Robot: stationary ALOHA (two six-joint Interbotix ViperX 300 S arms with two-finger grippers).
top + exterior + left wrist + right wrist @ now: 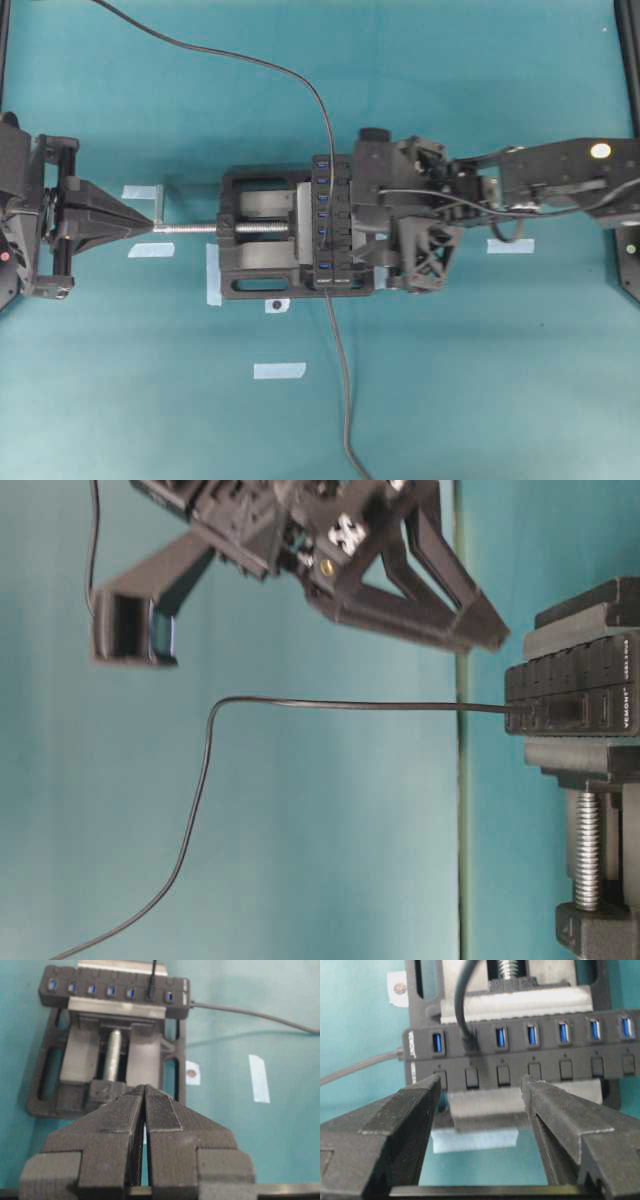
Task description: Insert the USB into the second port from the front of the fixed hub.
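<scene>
The fixed hub (335, 222) is clamped in a black vise; it also shows in the right wrist view (520, 1067). The USB plug (470, 1044) sits in the second slot from the end where the hub's lead leaves, and covers that slot. Its thin cable (350, 704) stands off the hub and curves away. One blue slot (437, 1041) lies between the plug and that end. My right gripper (481, 1081) is open and empty, just off the hub's button side, astride the plug's position. My left gripper (145, 1089) is shut and empty, at the vise's screw end (150, 226).
The vise (255, 235) has a silver screw (190, 228) pointing at my left gripper. The hub's thicker lead (345, 400) runs to the front edge. Pale tape strips (279, 370) (510, 245) lie on the teal table.
</scene>
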